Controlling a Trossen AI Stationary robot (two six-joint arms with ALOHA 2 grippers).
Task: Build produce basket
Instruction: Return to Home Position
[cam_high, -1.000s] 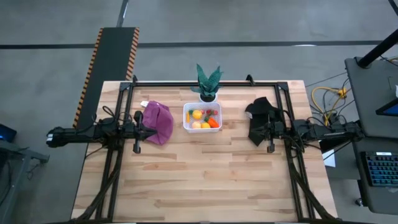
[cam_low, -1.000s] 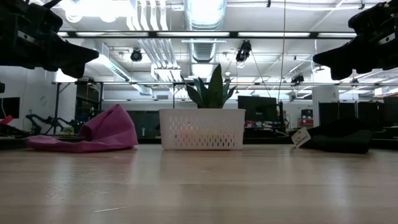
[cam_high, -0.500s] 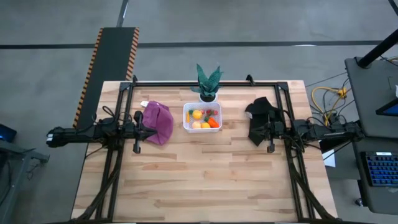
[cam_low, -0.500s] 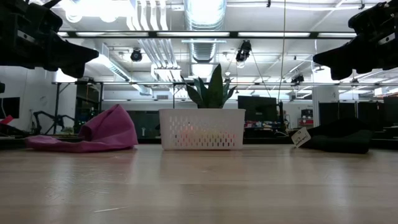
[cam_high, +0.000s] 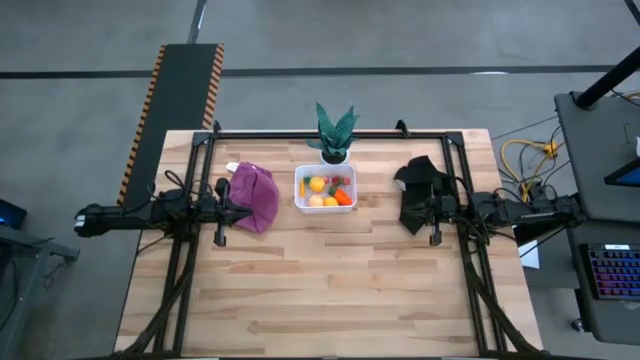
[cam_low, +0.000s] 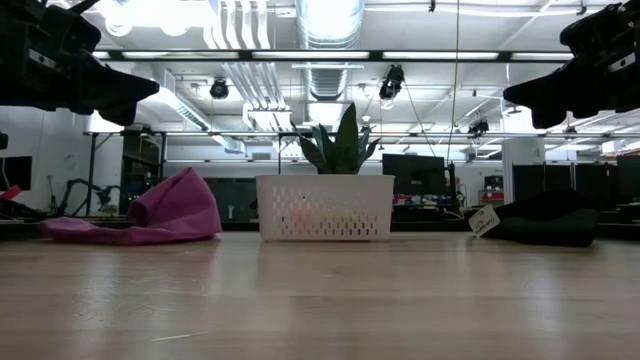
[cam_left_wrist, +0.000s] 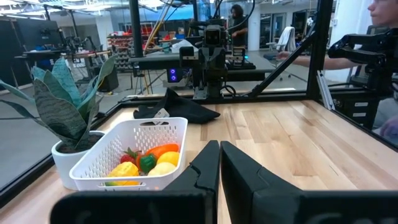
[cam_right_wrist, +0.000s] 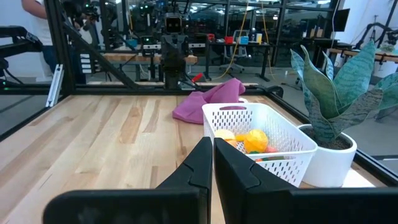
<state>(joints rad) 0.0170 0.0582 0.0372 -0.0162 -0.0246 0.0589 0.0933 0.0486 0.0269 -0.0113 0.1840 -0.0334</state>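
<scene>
The white mesh basket (cam_high: 326, 188) stands on the table's far middle and holds the produce (cam_high: 329, 191): yellow lemons, an orange carrot, a peach fruit, red berries. The wrist views show the same basket (cam_left_wrist: 130, 154) (cam_right_wrist: 260, 140), and the low view shows its perforated wall (cam_low: 324, 207). My left gripper (cam_high: 250, 211) hangs shut above the table, left of the basket, over the purple cloth's near edge. My right gripper (cam_high: 404, 210) hangs shut to the basket's right, over the black cloth. Both shut finger pairs show in the wrist views (cam_left_wrist: 219, 163) (cam_right_wrist: 212, 155).
A purple cloth (cam_high: 254, 196) lies crumpled left of the basket, a black cloth (cam_high: 420, 190) right of it. A green potted plant (cam_high: 334, 133) stands just beyond the basket. Bare wood fills the table's near half (cam_high: 320, 290). People show in the room beyond.
</scene>
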